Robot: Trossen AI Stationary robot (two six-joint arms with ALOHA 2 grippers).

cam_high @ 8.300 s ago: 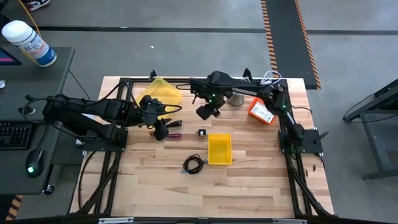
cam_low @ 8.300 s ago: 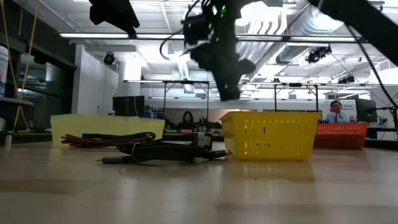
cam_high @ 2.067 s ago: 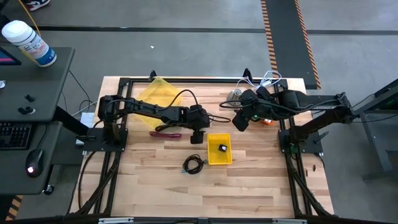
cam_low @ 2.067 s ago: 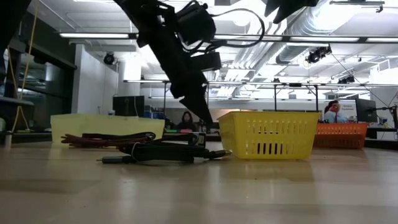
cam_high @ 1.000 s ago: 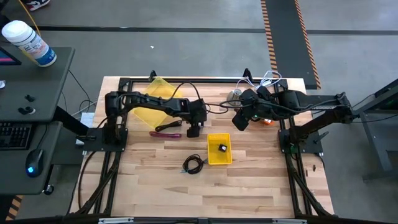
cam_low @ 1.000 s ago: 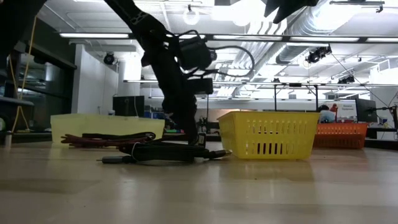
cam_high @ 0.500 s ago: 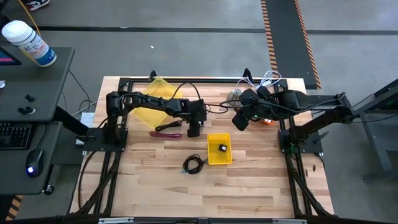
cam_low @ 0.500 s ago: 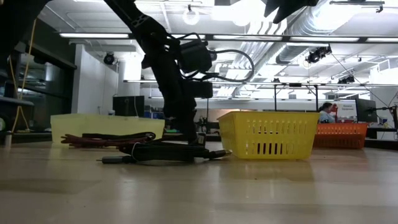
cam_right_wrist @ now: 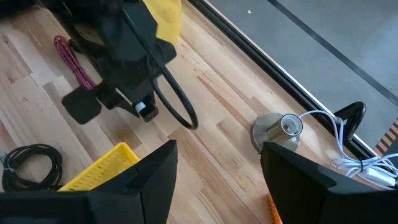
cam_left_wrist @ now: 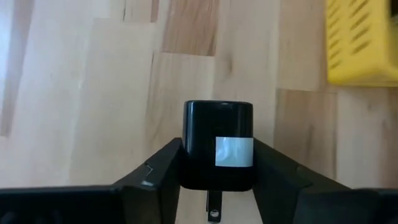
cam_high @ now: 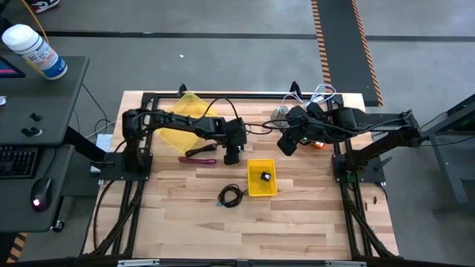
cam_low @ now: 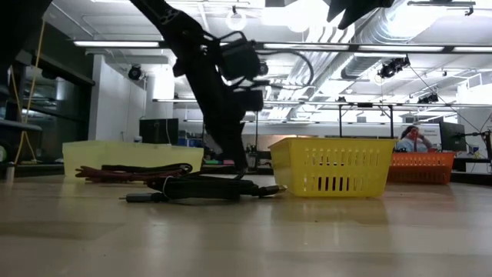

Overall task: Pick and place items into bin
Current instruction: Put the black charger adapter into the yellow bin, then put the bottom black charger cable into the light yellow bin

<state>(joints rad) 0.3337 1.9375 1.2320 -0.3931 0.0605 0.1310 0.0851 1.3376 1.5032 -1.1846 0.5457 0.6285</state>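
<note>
Nearest the table's front edge lies the coiled black cable [cam_high: 231, 196], just left of the yellow bin [cam_high: 261, 178], which already holds one tiny black block [cam_high: 266, 176]. Behind the bin's left corner the left gripper [cam_high: 231, 156] hangs just above the wood, its two fingers pinching the second black block [cam_left_wrist: 217, 154] (a small plug-like cube with a pale label and a metal prong underneath). Left of it the bundled dark-red cable lies flat on the table [cam_high: 297, 222]. Farther back, the right gripper [cam_high: 287, 142] hovers with its fingers spread apart and nothing between them, near the grey metal cone [cam_right_wrist: 278, 129] and a white cable [cam_right_wrist: 348, 143].
</note>
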